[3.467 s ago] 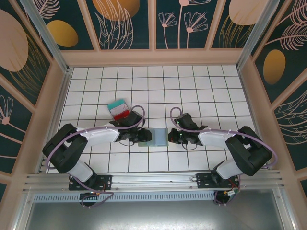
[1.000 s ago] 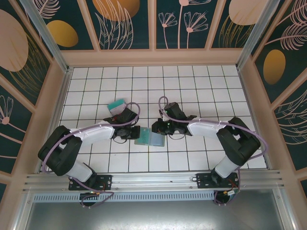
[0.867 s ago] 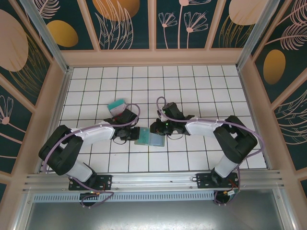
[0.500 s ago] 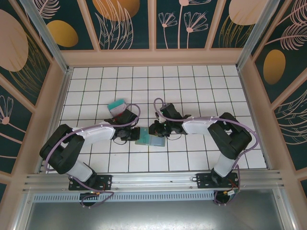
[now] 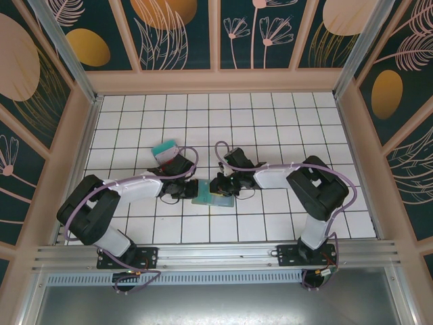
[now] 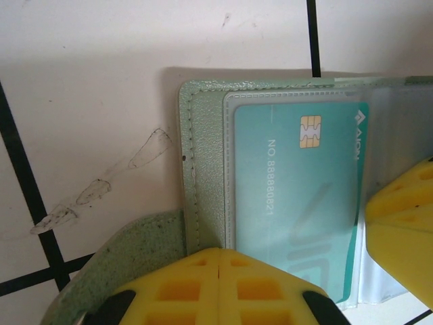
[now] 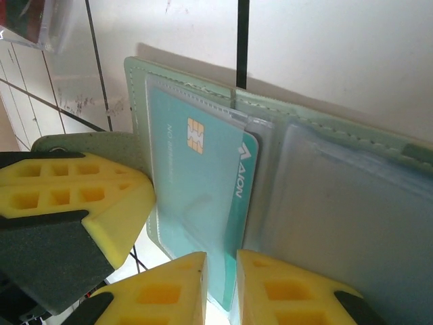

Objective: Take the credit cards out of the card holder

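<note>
1. The teal credit card (image 7: 199, 196), with its chip and printed number face up, lies in a clear pocket of the card holder (image 6: 203, 162). Its lower edge reaches down between the right jaws.
2. The holder is pale green and stitched. It lies open and flat on the white tiled worktop (image 5: 270, 122), just below the middle of the top view.
3. Your right gripper (image 7: 220, 291) has its jaws slightly open around the card's lower edge. Close them on it, then draw it out straight along the pocket and slowly, so the plastic sleeve doesn't come with it.
4. Your left gripper (image 6: 220, 284) has its jaws pressed together, tips on the holder's edge beside the card. Hold that edge down while you pull.
5. Two loose cards (image 5: 164, 149), one teal and one red, lie up and left of the holder. That looks a sensible spot for this one.
</note>
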Available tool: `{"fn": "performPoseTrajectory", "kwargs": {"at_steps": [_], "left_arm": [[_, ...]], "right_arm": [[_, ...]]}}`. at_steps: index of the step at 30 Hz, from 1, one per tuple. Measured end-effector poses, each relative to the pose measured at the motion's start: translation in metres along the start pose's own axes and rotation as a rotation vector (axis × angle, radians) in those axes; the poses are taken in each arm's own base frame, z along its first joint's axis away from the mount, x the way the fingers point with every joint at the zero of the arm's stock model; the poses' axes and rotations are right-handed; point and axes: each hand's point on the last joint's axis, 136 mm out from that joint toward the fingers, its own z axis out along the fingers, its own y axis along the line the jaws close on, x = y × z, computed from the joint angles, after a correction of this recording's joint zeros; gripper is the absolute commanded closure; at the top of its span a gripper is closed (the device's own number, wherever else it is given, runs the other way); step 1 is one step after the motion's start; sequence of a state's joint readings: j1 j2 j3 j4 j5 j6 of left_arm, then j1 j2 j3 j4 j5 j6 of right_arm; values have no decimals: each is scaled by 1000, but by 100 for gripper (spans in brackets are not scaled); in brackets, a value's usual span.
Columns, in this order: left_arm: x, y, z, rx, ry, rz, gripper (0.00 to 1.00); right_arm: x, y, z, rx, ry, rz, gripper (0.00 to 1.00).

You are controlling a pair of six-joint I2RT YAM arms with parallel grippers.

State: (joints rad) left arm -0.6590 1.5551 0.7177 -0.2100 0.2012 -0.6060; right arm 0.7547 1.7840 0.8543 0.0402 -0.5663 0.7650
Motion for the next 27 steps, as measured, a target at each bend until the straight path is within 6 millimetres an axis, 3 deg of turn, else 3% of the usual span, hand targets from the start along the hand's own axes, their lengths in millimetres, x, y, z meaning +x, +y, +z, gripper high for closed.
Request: {"fn": "performPoseTrajectory", "kwargs": {"at_steps": [27], "left_arm": [[0, 0, 1, 8, 7, -5, 92]], "right_arm": [[3, -2, 8, 28, 54, 25, 87]]}}
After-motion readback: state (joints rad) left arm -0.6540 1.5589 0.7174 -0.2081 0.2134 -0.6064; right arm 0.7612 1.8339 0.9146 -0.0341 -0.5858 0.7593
